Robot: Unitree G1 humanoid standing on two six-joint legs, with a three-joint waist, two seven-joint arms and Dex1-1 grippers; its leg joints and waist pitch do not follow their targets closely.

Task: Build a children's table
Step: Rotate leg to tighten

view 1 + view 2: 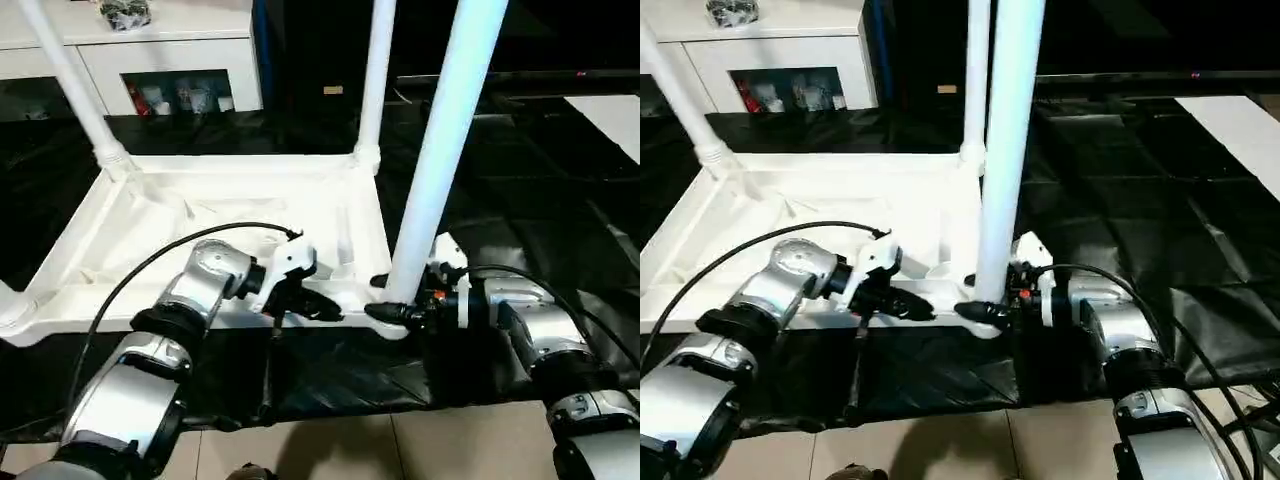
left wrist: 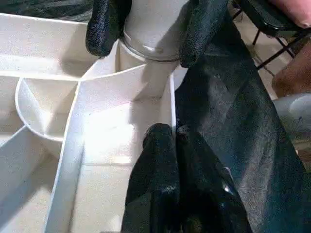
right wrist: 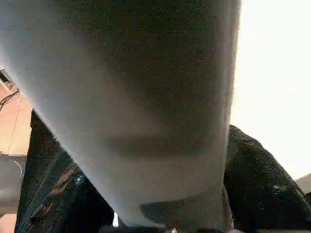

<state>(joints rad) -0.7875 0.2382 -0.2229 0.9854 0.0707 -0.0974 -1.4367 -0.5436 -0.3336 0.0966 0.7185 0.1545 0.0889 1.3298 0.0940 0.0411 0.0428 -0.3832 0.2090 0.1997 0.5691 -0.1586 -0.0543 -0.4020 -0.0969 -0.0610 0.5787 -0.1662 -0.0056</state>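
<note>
Table top: the white plastic table top (image 1: 230, 225) lies upside down on the black sheet (image 1: 520, 190), its cross-ribbed underside facing up and its near edge just in front of both grippers.
Legs: three white tubular legs show; the near-right leg (image 1: 440, 140) stands upright in the near-right corner socket (image 2: 146, 58), the far-right leg (image 1: 372, 80) stands in its far corner, and the far-left leg (image 1: 75, 85) leans.
Handling: hollow moulded plastic, probably light and stiff; the smooth round tube looks slippery, so it may twist or slide in a loose grip.
Where to grip: I judge the best hold is low on the leg, just above the socket, where a push goes straight down into the joint; the thin ribs and rim take a pinch well for steadying the top.
Right gripper: the right gripper (image 1: 395, 312) comes in from the right with its black fingers spread on either side of the near-right leg's foot, right at the socket; whether the pads press the tube I cannot tell.
Left gripper: the left gripper (image 2: 172, 145) has its fingers pressed together at the near rim of the top, just left of that socket; from the left wrist view they seem to pinch the rim wall between them.
Surroundings: a white glass-door cabinet (image 1: 170, 70) stands far left, beyond the sheet.
</note>
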